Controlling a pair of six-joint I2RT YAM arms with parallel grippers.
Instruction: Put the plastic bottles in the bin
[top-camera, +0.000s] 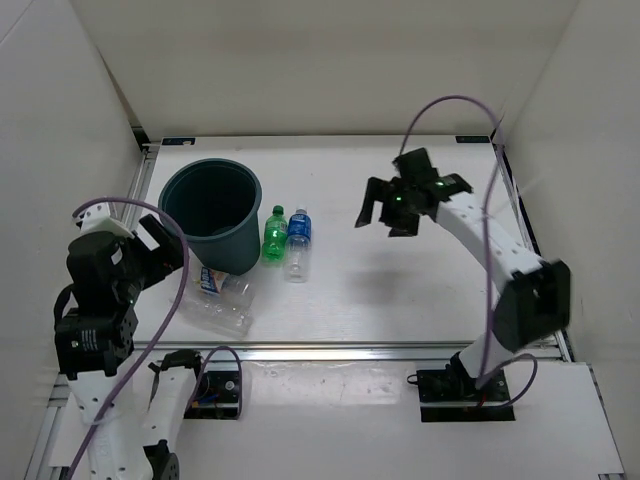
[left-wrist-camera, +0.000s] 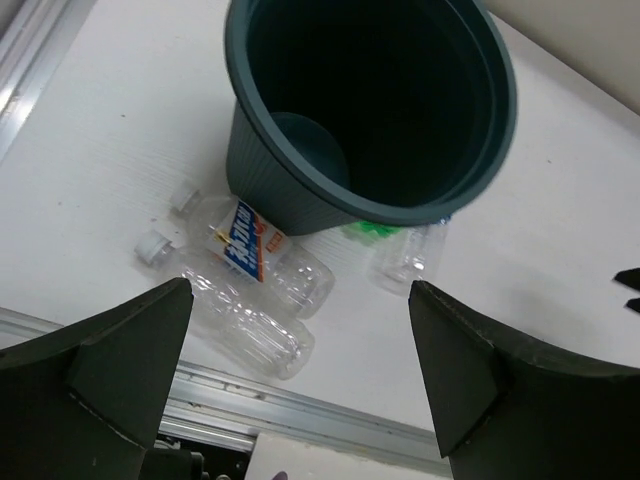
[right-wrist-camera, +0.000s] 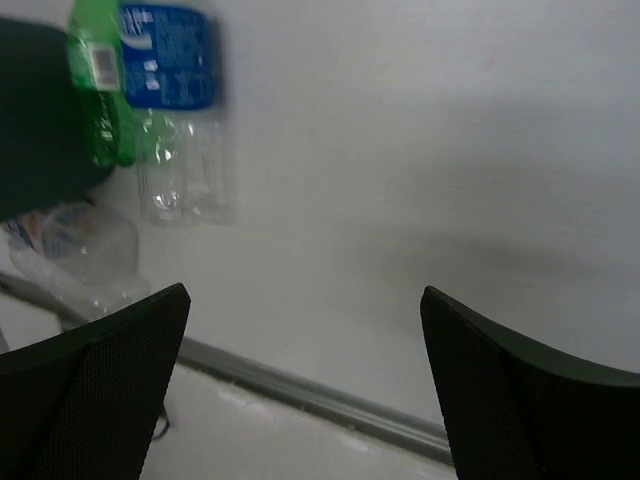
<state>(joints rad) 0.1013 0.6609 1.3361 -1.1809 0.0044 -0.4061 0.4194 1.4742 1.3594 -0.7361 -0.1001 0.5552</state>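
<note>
Toward the far left corner of the table (top-camera: 420, 290) stands the dark teal bin (top-camera: 238, 250), upright with its mouth open. The left wrist view looks down into it and shows only its bare floor.

Just beside the bin's right wall lie two small bottles, side by side and running from far to near. The green bottle (top-camera: 274, 238) is closer to the bin, and the blue-labelled bottle (top-camera: 298, 245) lies on its outer side. Whether the two touch each other cannot be told.

On the near side of the bin, toward the table's left edge, two larger clear bottles lie on their sides against each other. The labelled clear bottle (left-wrist-camera: 265, 260), with blue and orange print on a pale label, rests at the foot of the bin's wall. The plain clear bottle (left-wrist-camera: 250, 325) lies closer to the near edge. In the left wrist view their white caps (left-wrist-camera: 152, 247) show at the left ends. All four bottles are on the table, outside the bin.

The left gripper (left-wrist-camera: 300, 350) hangs above the near left part of the table, over the two larger bottles. Its jaws are spread wide and hold nothing. The right gripper (right-wrist-camera: 305, 330) is raised over the right half of the table, well apart from every bottle. Its jaws are also wide, with nothing between them.
</note>
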